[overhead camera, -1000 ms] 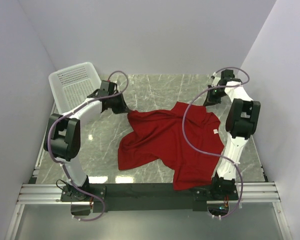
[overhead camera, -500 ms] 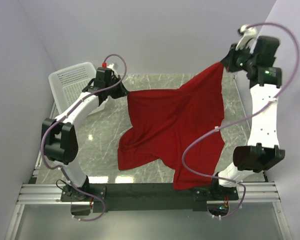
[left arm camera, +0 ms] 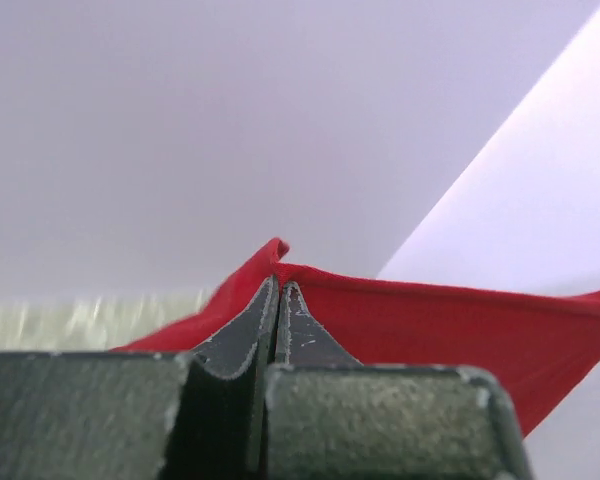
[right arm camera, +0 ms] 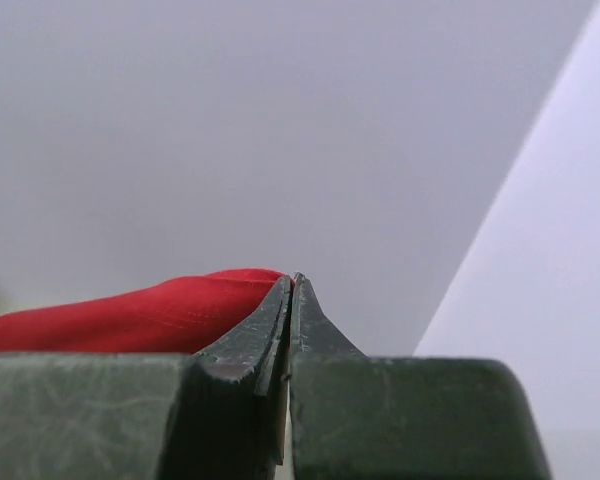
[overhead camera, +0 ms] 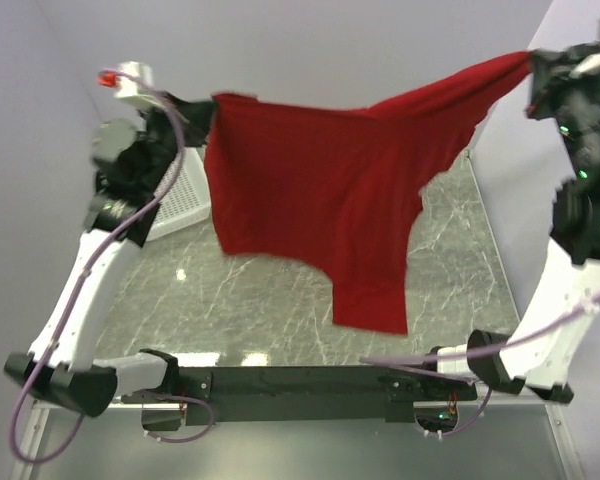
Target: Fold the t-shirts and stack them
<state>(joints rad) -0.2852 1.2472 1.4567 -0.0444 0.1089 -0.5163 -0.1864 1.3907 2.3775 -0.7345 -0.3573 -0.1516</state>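
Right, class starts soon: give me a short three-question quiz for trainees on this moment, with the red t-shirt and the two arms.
1. True or false: the t-shirt hangs in the air, stretched between the left end effector and the right end effector.
2. Where on the table is the white mesh basket? A) far left corner B) far right corner C) middle of the near edge
3. Fill in: in the wrist views, each end effector is ___ on red fabric.
Key: 1 true; 2 A; 3 shut.
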